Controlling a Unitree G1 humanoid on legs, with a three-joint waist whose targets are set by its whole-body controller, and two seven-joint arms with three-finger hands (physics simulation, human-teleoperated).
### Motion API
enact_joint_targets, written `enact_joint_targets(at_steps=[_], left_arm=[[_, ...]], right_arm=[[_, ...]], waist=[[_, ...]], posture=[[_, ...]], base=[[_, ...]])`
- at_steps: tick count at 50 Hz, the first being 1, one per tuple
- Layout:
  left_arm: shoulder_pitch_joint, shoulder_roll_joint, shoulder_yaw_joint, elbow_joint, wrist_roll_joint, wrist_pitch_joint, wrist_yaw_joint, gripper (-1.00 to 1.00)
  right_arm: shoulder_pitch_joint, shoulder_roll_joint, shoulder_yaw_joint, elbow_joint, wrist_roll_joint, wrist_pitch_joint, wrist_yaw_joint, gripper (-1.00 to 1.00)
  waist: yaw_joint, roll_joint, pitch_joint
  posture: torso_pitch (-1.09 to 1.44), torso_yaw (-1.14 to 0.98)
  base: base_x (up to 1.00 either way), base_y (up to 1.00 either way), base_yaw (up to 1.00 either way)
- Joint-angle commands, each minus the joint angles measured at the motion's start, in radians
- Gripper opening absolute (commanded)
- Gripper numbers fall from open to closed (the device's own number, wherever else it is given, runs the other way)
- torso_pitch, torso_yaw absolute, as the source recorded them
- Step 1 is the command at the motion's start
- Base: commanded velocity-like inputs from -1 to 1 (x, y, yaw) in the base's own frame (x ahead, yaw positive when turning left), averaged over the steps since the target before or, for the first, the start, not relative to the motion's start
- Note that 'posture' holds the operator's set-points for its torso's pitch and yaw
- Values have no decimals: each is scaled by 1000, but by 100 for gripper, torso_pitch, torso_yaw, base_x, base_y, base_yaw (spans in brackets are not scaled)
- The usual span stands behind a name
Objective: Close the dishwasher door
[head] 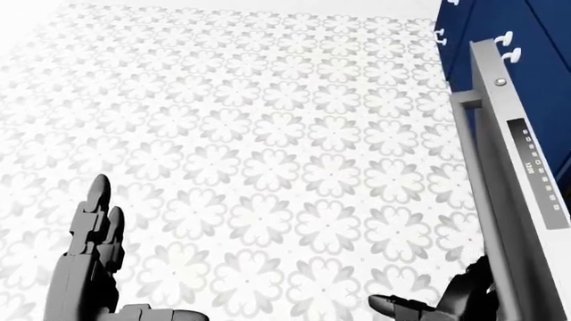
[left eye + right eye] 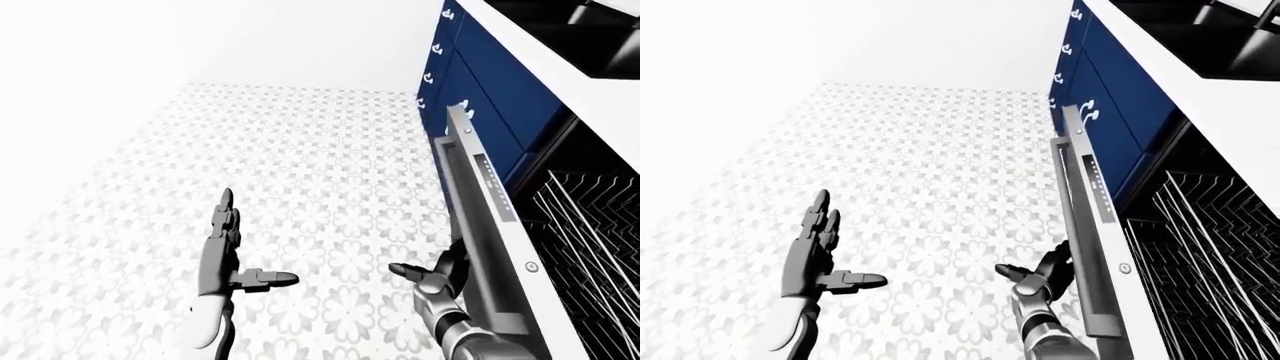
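Observation:
The dishwasher door is a grey steel panel with a long bar handle and a dark control strip, standing partly open at the right of the left-eye view. Behind it the dark dishwasher interior with wire racks shows. My right hand is open, its fingers spread against the door's outer face near its lower part, thumb pointing left. My left hand hangs open over the floor at the lower left, fingers pointing up and thumb out to the right, touching nothing.
Blue cabinet fronts with white handles run along the right under a white countertop. A dark sink or stove shows at the top right. Patterned grey-and-white floor tiles fill the left and middle.

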Motion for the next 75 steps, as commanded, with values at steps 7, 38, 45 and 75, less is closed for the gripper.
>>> enact_joint_targets(at_steps=[7, 38, 45, 75], left_arm=[[-19, 3, 2, -41, -2, -28, 2, 100], [-12, 1, -2, -41, -2, -33, 3, 100], [-17, 2, -1, -30, -3, -38, 3, 100], [-18, 4, 5, -32, -5, -38, 4, 100]], right_arm=[[-32, -47, -7, -54, 6, -43, -32, 100], [-24, -126, -5, -75, 48, -35, -21, 100], [-12, -145, -10, -78, 60, -38, -14, 100], [18, -234, -16, -114, 94, -14, 7, 100]], waist=[[-6, -8, -24], [-8, -12, -21], [-7, -13, -19], [-7, -19, -16]], posture=[[0, 0], [0, 0], [0, 0], [0, 0]], base=[[0, 0, 0], [0, 0, 0], [0, 0, 0], [0, 0, 0]])
